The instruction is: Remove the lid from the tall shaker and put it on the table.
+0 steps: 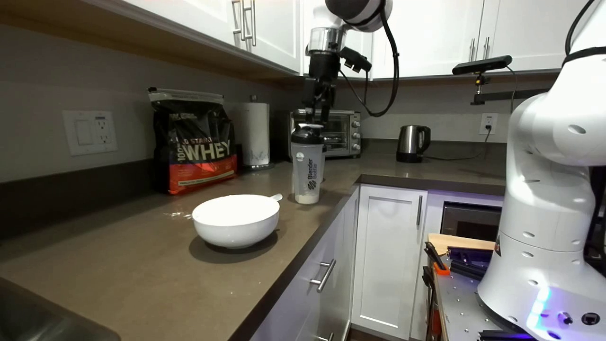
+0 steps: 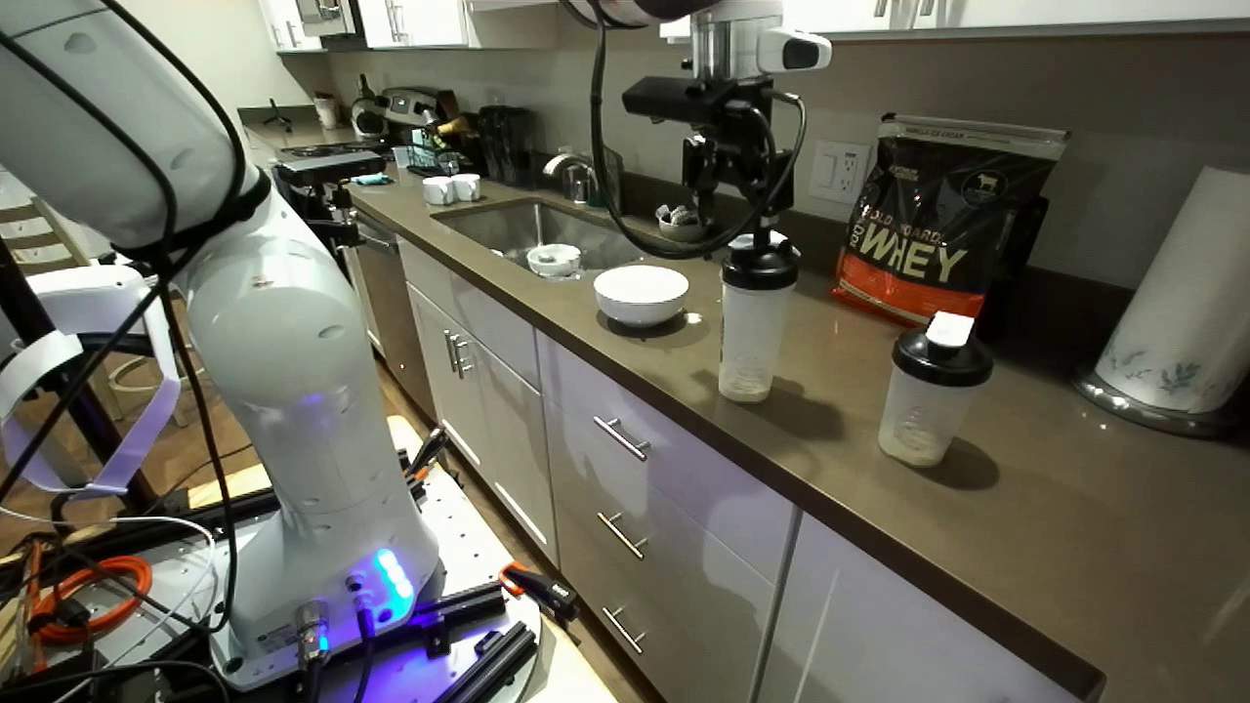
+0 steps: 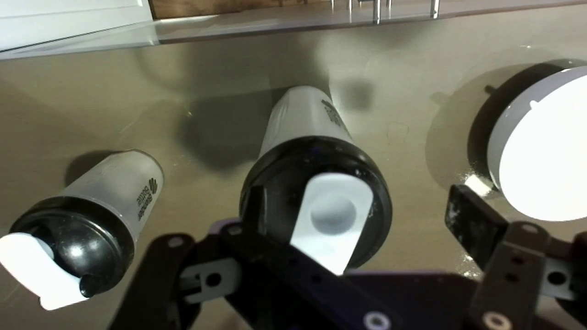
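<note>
Wrist view, and the gripper (image 3: 357,197) hangs with jaws spread wide, seemingly off-centre over the lid (image 3: 290,183) capping the tall shaker (image 3: 302,114) on the counter (image 3: 403,151), so dropping uncorrected could jab one finger (image 3: 253,208) into its rim and topple everything!

Two shakers (image 2: 754,342), two lids (image 2: 760,268) — one whey bag (image 2: 937,220), one towel roll (image 2: 1182,303) — perhaps three bowls (image 2: 640,309).
</note>
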Robot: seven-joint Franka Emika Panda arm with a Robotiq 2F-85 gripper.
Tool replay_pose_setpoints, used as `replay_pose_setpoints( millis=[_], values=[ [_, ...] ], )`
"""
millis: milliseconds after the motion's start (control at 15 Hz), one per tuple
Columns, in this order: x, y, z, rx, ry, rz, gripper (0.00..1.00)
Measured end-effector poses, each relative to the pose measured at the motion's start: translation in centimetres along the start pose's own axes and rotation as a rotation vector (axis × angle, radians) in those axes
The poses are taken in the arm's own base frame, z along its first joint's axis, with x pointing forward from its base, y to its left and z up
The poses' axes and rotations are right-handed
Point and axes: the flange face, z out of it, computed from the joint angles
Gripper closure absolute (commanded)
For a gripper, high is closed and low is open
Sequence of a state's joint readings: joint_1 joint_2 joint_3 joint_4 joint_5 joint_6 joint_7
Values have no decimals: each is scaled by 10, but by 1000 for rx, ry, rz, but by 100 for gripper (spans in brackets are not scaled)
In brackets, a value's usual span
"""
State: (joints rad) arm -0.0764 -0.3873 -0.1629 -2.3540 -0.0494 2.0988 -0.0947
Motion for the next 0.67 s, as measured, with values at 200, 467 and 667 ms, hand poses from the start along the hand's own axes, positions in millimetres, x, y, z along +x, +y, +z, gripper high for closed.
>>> replay_pose_setpoints(
  millis=[200,467,667],
  values=[
    [7,5,8,-3,3,1,13],
    [14,9,18,-6,-11,-1,30],
    [19,9,18,-9,-11,0,35]
  ],
)
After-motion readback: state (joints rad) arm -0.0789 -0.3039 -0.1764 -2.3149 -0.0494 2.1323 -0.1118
